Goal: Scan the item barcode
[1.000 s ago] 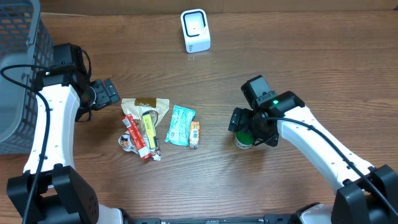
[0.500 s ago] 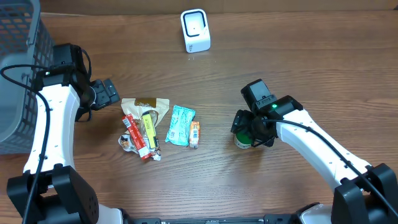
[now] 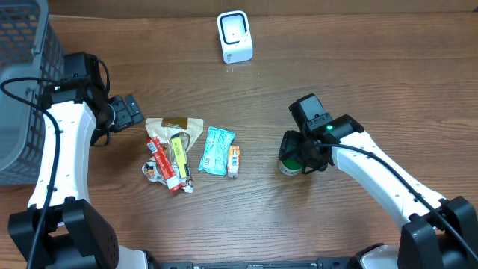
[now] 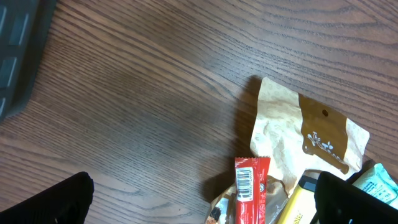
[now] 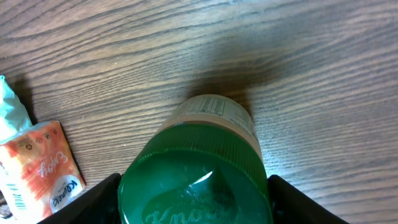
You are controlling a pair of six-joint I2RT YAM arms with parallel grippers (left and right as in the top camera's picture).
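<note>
Overhead: the right gripper (image 3: 296, 158) is closing around the green-lidded jar (image 3: 287, 169) on the wooden table (image 3: 358, 75). Left wrist: the left gripper (image 4: 208, 198) gapes, empty, over a tan paper pouch (image 4: 292, 127) marked "The". Right wrist alone shows the lid's embossed "Kno" (rest cut off).

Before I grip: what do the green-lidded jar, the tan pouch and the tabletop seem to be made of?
Green ribbed lid: likely moulded plastic, semi-gloss, with embossed lettering and a highlight. Its jar: pale printed label; body material unclear. Tan pouch with brown band: probably matte paper, sharply creased. Table: wood-grain surface, low sheen; solid wood or laminate, cannot tell.
</note>
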